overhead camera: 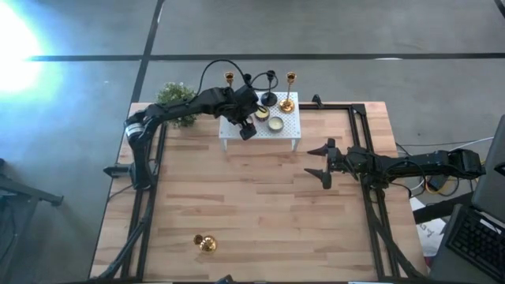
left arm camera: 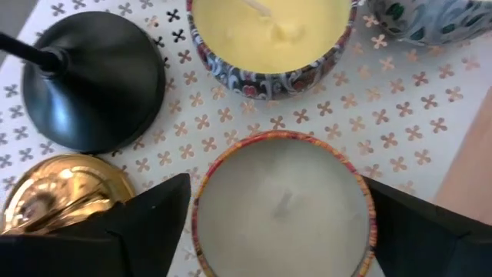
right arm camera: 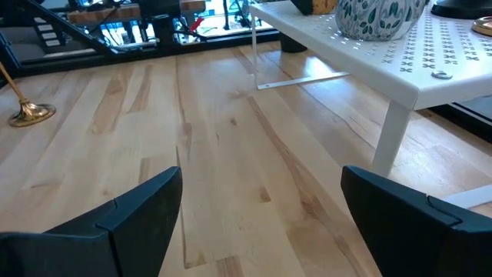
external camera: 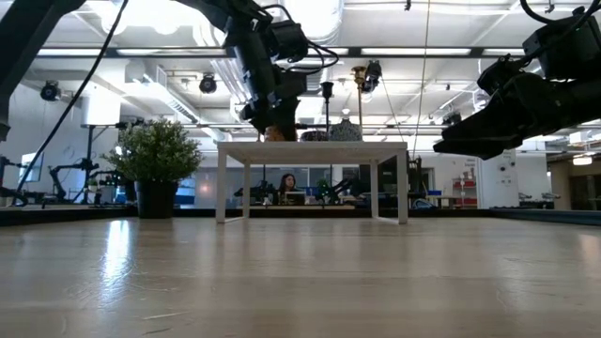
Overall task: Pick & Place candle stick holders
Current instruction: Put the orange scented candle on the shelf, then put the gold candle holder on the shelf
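Left claw (left arm camera: 277, 223) hangs over the rack (overhead camera: 289, 126), jaws spread wide and straddling a candle tin (left arm camera: 283, 204), gripping nothing. A gold holder (left arm camera: 61, 192) and black holder (left arm camera: 92, 77) sit just beside its left finger. Placing looks done; next move probably a straight lift clear, tight among the tins. Another holder (overhead camera: 206, 243) lies on the tabletop (overhead camera: 260, 205), well apart. Right claw (overhead camera: 319, 161) waits released over open tabletop.

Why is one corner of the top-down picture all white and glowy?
High view: strong glare washes out the floor at upper left. Low view: ceiling lights reflect as pale streaks on the table, whose near part looks soft. Left wrist view: the gold holder base shows bright shiny highlights.
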### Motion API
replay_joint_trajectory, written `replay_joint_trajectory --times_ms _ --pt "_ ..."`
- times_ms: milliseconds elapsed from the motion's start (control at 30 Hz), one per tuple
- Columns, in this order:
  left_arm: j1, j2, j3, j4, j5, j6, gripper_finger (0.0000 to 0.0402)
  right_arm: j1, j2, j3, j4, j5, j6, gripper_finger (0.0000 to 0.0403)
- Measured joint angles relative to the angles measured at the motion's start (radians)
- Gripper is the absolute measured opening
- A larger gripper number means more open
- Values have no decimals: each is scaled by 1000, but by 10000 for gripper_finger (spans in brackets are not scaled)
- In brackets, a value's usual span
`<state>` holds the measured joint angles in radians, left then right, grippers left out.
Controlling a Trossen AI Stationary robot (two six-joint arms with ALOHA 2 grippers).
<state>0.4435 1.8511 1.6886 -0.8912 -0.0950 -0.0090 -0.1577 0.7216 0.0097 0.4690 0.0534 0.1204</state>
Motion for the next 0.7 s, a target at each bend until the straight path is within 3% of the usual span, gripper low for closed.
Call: replay_joint_trajectory --times_ms 233,700 --pt "-9 -2 3 -20 -72 -21 389 0 0 0 0 0 0 353" --pt "-33 -5 147 -145 -25 -21 392 0 0 0 0 0 0 354"
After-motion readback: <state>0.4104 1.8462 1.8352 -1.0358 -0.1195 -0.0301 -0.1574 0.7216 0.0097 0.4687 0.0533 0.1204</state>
